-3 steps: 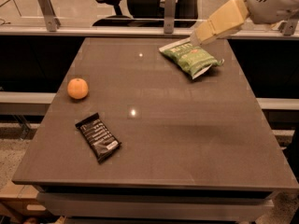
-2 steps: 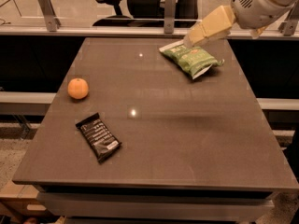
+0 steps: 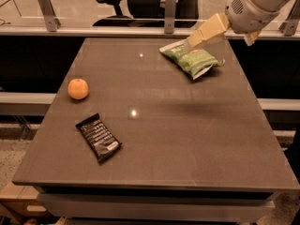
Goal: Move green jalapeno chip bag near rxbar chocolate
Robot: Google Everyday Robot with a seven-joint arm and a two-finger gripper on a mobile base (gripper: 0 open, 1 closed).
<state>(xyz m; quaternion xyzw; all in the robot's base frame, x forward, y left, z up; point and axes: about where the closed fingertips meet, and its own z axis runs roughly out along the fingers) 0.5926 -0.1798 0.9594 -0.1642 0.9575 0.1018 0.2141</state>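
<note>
The green jalapeno chip bag [image 3: 196,61] lay on the far right part of the dark table [image 3: 187,144], well apart from the rxbar chocolate [image 3: 98,138] at the near left. The gripper [image 3: 191,42] sat at the bag's far edge; it was open and not clasping the bag. An orange [image 3: 78,88] rested at the left, beyond the bar.
</note>
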